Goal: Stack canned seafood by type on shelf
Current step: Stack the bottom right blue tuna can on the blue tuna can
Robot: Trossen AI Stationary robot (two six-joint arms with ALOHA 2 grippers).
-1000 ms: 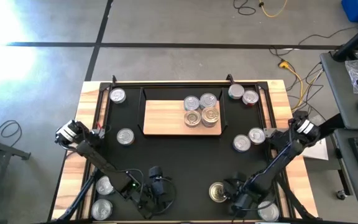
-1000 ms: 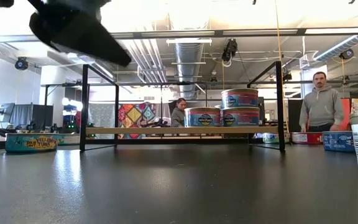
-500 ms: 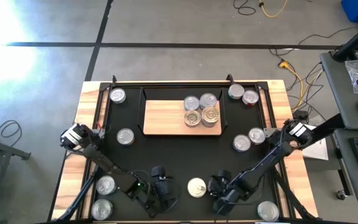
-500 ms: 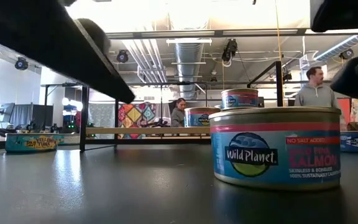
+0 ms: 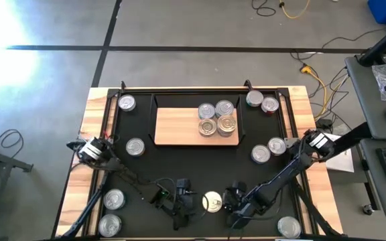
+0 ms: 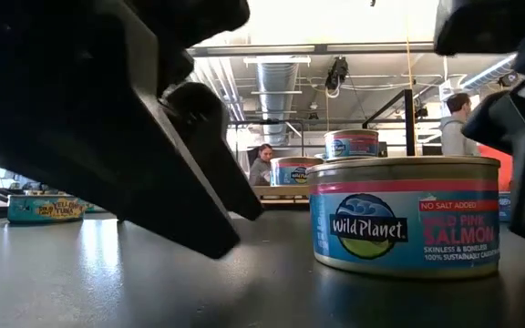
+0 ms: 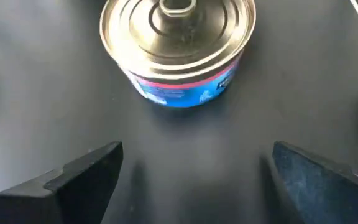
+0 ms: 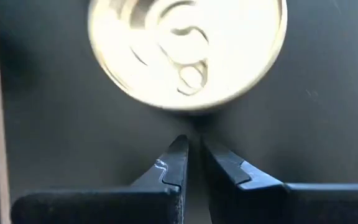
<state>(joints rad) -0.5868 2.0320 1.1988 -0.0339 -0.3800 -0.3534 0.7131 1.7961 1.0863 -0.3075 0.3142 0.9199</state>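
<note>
The light-wood bench [image 5: 96, 107] is carrying a large black mat [image 5: 179, 161] that is covering most of its top. Toward the mat's far edge, the flat light-wood shelf board with thin black frame ends [image 5: 176, 127] is lying, and on its right half four short round silver- and gold-topped tins [image 5: 218, 118] are sitting in a tight cluster; in the low view one of them is standing on top of others.

The two dark arms are reaching in from the bench's left and right sides and meeting at the middle of the mat's near edge. The left gripper [image 5: 187, 203] is hovering low just left of a gold-topped round salmon tin with a pink-and-blue label [image 5: 212, 201], its jaws spread wide with the tin lying ahead of the gap, not between the fingers [image 7: 82, 171]. The right gripper [image 5: 228, 203] is sitting just right of the same tin, its jaws pressed together, tips right beside the tin's rim.

Other loose tins are lying around the mat: one near the far-left corner [image 5: 126, 103], one left of the shelf [image 5: 135, 147], two at the near-left corner [image 5: 112, 199], two by the far-right corner [image 5: 262, 102], two along the right edge [image 5: 268, 149], and one at the near-right corner [image 5: 288, 227].
</note>
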